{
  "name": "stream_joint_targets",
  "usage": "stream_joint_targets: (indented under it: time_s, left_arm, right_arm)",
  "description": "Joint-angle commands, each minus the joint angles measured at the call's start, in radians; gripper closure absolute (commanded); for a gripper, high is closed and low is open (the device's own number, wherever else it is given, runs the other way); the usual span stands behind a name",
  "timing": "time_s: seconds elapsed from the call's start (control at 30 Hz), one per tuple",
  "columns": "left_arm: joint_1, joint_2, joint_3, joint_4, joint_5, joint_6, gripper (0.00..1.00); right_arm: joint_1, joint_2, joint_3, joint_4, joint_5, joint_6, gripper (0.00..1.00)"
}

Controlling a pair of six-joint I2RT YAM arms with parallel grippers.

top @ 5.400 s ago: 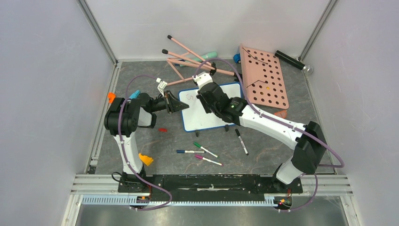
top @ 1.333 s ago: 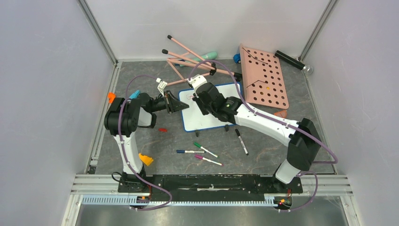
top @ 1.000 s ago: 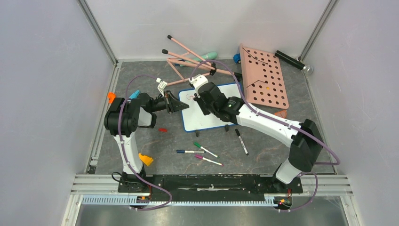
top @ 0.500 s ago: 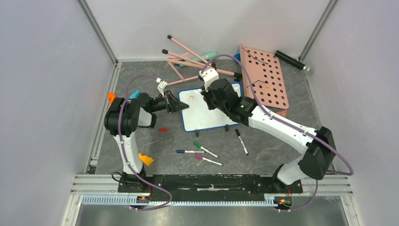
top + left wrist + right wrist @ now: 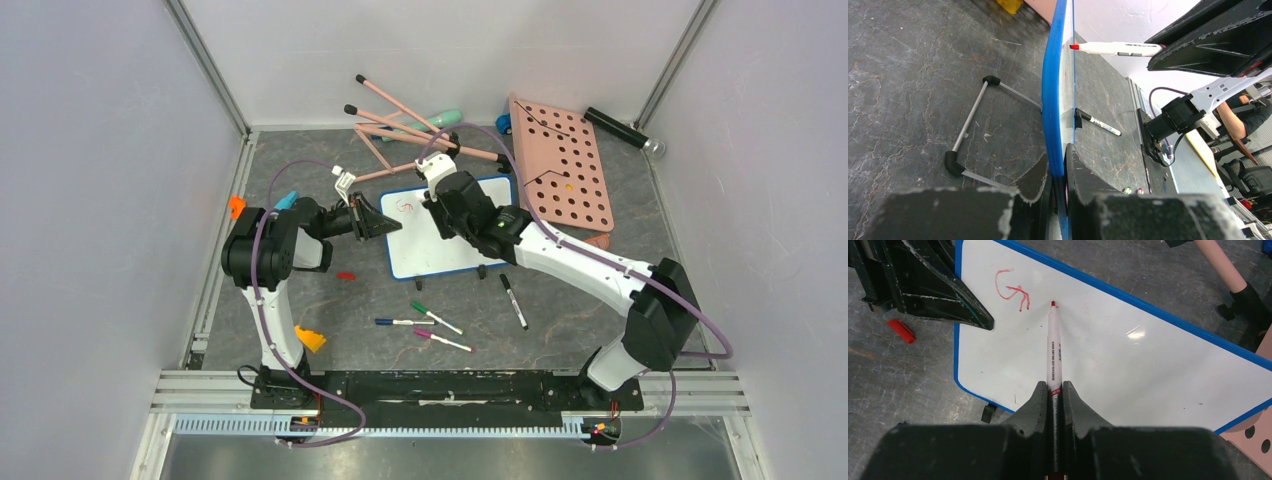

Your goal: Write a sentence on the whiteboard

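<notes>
From above, the right arm covers much of the whiteboard (image 5: 440,250) where it stands mid-table on its little feet, and the sentence (image 5: 405,205) is only a small red squiggle there. The right wrist view shows it better: one looping red mark (image 5: 1010,290) near the board's upper left corner (a curl with an arrow-like tail, not readable as a word), with the board's far right end cut off by the frame. The left wrist view sees the board (image 5: 1055,100) edge-on, so its face is unreadable. The left gripper (image 5: 1058,167) is clamped over the blue rim at the board's left edge. The right gripper (image 5: 1053,390) is clenched on a red marker (image 5: 1054,350), whose tip sits at the board face just right of the mark; whether it actually touches is hard to tell. Against half a second ago, the right wrist has come slightly nearer and leftward, while the board and left arm have not shifted.
</notes>
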Motion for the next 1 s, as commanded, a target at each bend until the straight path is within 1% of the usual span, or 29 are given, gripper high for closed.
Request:
stream_joint_targets:
  time_s: [0.0, 0.3, 0.57, 0.7, 0.97]
  left_arm:
    - [0.017, 0.011, 0.004, 0.066, -0.047, 0.103, 0.98]
    - [0.016, 0.012, 0.004, 0.066, -0.046, 0.102, 0.98]
    - [0.016, 0.012, 0.006, 0.066, -0.046, 0.102, 0.98]
    - [0.017, 0.011, 0.006, 0.066, -0.046, 0.101, 0.98]
    - [0.016, 0.013, 0.004, 0.066, -0.047, 0.102, 0.98]
  right_arm:
    - [-0.001, 0.004, 0.047, 0.012, 0.027, -0.010, 1.00]
    - [-0.001, 0.030, 0.071, 0.011, 0.064, -0.014, 1.00]
    - [-0.001, 0.066, 0.095, -0.001, 0.039, -0.022, 1.00]
    - [-0.002, 0.063, 0.076, -0.010, -0.005, -0.030, 1.00]
    - [-0.001, 0.022, 0.010, -0.023, -0.027, -0.032, 1.00]
